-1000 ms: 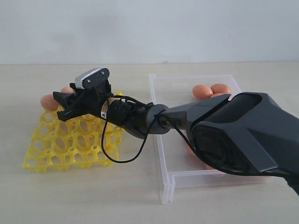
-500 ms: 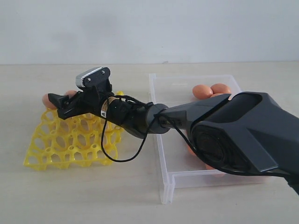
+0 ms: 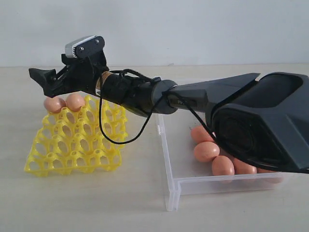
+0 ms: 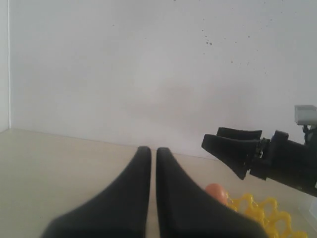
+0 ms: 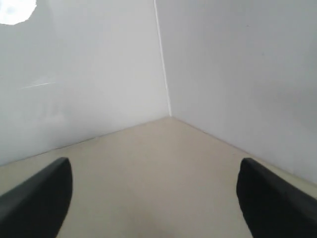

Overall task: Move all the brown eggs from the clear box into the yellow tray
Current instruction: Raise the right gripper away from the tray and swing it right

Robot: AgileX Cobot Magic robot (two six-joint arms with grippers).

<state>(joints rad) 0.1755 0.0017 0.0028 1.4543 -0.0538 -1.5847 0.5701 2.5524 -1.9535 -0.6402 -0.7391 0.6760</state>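
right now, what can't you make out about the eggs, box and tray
Eggs in the box: exterior view, the right arm covers most, so no count.
Tray: left wrist view, cut off by the frame edge.
Left gripper: outside the exterior view.
Right wrist view: no eggs or tray show.

No legible text, no brand marks, no numbers or signs in any view

I saw a plain white wall (image 3: 193, 29) across the upper frame and a beige table (image 3: 96, 203) filling the lower part, under soft, even light.
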